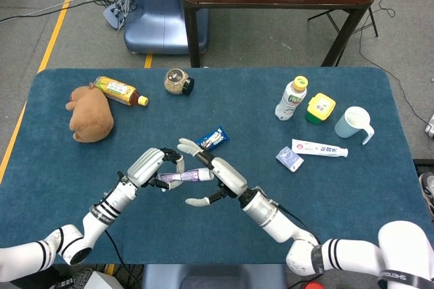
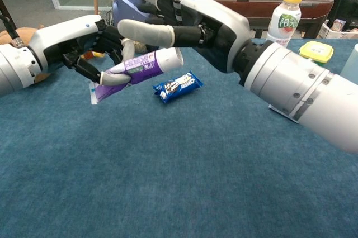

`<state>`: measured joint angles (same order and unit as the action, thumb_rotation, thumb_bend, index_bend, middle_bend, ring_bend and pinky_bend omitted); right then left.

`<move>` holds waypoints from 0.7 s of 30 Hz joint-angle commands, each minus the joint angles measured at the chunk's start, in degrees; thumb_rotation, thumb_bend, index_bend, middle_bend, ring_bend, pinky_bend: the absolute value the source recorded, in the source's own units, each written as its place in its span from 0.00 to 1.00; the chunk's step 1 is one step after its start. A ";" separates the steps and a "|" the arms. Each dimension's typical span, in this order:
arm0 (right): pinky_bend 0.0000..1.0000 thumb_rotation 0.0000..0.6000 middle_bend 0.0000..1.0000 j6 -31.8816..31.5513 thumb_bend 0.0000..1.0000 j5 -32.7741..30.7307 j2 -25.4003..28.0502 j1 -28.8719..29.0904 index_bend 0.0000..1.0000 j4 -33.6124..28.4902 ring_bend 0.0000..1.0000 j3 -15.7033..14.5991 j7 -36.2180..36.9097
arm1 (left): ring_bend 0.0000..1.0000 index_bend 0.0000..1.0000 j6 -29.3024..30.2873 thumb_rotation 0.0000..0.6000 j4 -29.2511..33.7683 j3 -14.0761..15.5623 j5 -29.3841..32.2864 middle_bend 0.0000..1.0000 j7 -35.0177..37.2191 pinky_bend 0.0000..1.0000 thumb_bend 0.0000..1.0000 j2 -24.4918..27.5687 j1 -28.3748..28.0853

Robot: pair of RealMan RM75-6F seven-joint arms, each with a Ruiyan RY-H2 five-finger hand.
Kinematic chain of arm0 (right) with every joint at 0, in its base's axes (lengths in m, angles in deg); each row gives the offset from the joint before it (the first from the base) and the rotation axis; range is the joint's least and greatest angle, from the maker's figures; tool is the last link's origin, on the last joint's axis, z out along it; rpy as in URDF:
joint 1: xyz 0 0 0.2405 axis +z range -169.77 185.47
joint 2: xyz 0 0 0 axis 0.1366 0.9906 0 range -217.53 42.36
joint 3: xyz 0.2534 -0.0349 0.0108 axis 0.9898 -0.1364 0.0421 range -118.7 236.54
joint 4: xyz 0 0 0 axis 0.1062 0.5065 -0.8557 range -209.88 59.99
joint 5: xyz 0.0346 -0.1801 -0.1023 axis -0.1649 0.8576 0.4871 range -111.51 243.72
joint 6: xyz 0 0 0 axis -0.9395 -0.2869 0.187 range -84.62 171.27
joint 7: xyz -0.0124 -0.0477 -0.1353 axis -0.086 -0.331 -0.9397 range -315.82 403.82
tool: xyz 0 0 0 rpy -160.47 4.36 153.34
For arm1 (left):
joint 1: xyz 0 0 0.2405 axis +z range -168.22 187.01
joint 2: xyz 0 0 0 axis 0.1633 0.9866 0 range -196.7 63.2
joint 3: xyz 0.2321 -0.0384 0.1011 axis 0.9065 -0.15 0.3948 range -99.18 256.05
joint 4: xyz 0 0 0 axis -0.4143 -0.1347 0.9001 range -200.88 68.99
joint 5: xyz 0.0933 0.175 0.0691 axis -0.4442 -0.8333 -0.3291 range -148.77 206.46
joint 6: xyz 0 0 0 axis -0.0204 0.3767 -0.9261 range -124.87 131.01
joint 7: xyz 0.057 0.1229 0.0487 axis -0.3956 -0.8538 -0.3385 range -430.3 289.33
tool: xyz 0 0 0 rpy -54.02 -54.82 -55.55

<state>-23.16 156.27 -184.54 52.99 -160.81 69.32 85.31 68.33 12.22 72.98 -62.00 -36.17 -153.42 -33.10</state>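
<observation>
White-shelled arms with black wrist bands, silver-grey hands (image 1: 146,165) on black finger links.

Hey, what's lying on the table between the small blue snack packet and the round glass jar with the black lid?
Nothing: in the head view, only bare blue cloth runs from the blue snack packet up to the round glass jar.

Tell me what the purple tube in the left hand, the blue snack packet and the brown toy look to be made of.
Purple tube: soft glossy plastic, judging by its sheen and flat crimped end; the left hand grips it.
Blue snack packet: thin shiny film wrapper, likely plastic or foil, with crinkled sealed ends.
Brown toy: plush fabric, matte and fuzzy, with a rounded stuffed shape.
</observation>
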 commanded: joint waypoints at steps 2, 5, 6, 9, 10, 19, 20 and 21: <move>0.00 0.77 0.00 -0.58 0.00 0.25 2.30 -0.93 0.00 -1.58 0.00 -0.58 -1.55 | 0.44 0.61 0.20 1.00 -1.72 0.96 -1.42 0.67 0.06 0.40 0.40 -0.45 -0.35; 0.00 0.77 0.00 -1.06 0.00 0.47 4.27 -1.46 0.00 -2.36 0.00 -0.66 -2.53 | 0.44 0.61 -0.71 1.00 -2.93 1.44 -1.84 0.67 0.45 0.40 0.40 -0.57 -0.96; 0.00 0.77 0.00 -1.24 0.00 0.58 5.14 -1.66 0.00 -2.66 0.00 -0.69 -2.85 | 0.44 0.61 -1.09 1.00 -3.51 1.62 -1.97 0.67 0.40 0.40 0.40 -0.68 -1.19; 0.00 0.77 0.00 -1.49 0.00 0.61 7.64 -2.14 0.00 -3.31 0.00 -0.62 -3.53 | 0.43 0.61 -2.26 1.00 -5.47 2.17 -2.21 0.67 -0.54 0.40 0.40 -1.11 -1.80; 0.00 0.77 0.00 -1.55 0.00 0.60 8.49 -2.29 0.00 -3.49 0.00 -0.57 -3.77 | 0.43 0.61 -2.90 1.00 -6.15 2.42 -2.28 0.67 -1.14 0.40 0.40 -1.18 -2.06; 0.00 0.77 0.00 -1.42 0.00 -0.18 16.55 -3.92 0.00 -5.33 0.00 -0.53 -7.30 | 0.42 0.59 -7.92 1.00 -15.54 4.33 -1.64 0.64 -10.49 0.40 0.40 -3.84 -3.37; 0.00 0.77 0.00 -1.45 0.00 -0.21 17.28 -4.16 0.00 -5.47 0.00 -0.63 -7.59 | 0.42 0.58 -8.40 1.00 -16.46 4.48 -1.44 0.63 -11.40 0.40 0.40 -4.14 -3.41; 0.00 0.77 0.00 -1.56 0.00 -0.26 18.11 -4.46 0.00 -5.70 0.00 -0.73 -7.87 | 0.42 0.58 -8.77 1.00 -17.47 4.54 -1.16 0.63 -12.50 0.40 0.40 -4.57 -3.41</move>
<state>-24.64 156.17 -167.53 49.08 -166.01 68.76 78.08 60.72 -3.46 77.06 -63.74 -46.81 -156.99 -36.29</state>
